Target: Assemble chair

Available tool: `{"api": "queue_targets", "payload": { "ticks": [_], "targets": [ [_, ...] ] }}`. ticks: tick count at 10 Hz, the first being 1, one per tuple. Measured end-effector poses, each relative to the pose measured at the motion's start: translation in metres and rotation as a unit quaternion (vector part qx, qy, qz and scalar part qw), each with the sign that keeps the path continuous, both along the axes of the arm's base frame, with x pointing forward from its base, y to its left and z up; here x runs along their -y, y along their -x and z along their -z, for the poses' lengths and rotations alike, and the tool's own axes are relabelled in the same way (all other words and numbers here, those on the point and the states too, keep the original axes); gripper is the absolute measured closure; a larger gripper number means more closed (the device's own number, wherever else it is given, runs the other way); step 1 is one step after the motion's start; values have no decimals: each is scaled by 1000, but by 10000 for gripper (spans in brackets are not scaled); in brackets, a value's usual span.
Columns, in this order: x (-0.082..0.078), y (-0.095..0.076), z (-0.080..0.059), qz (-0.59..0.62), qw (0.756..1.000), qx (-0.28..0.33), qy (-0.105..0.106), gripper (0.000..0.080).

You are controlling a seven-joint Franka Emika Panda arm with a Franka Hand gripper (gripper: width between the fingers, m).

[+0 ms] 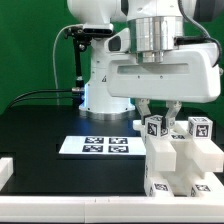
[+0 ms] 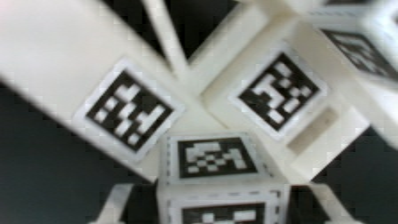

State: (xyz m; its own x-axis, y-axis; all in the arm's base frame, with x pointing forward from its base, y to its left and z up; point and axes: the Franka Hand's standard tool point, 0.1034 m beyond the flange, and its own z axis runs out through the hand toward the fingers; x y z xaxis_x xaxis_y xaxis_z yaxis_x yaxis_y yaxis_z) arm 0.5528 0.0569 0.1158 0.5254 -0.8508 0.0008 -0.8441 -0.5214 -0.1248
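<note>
Now | chair (image 1: pixel 178 150): blocky white, black-and-white square tags | parts joined

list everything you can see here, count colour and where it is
chair parts: several chunky pieces clustered together, exact count unclear, white with black-and-white square tags, on the black table at the exterior view's lower right; the wrist view shows tagged faces up close
marker board: one, thin flat white with several black tags, flat on the table, to the exterior view's left of the chair parts
table: one, black top with a raised white border
backdrop: one, green, behind the table
cables: dark, count unclear, beside the arm's base
arm: one, white, at the back of the table
gripper: one, white, fingers down over the top of the chair parts, closed on a tagged piece
</note>
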Motion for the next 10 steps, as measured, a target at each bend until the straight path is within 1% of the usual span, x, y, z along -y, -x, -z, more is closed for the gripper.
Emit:
{"api": "queue_targets", "payload": {
  "ticks": [1, 2, 5, 6, 8, 10],
  "targets": [
    [0, 0, 0, 86, 996, -7, -14, 518],
    [0, 0, 0, 126, 992, -11, -20, 516],
    [1, 0, 1, 203, 978, -16, -32, 515],
    [1, 0, 1, 242, 969, -18, -40, 515],
    [3, 0, 1, 333, 940, -24, -70, 515],
    [1, -1, 1, 388, 918, -26, -80, 515]
  ]
}}
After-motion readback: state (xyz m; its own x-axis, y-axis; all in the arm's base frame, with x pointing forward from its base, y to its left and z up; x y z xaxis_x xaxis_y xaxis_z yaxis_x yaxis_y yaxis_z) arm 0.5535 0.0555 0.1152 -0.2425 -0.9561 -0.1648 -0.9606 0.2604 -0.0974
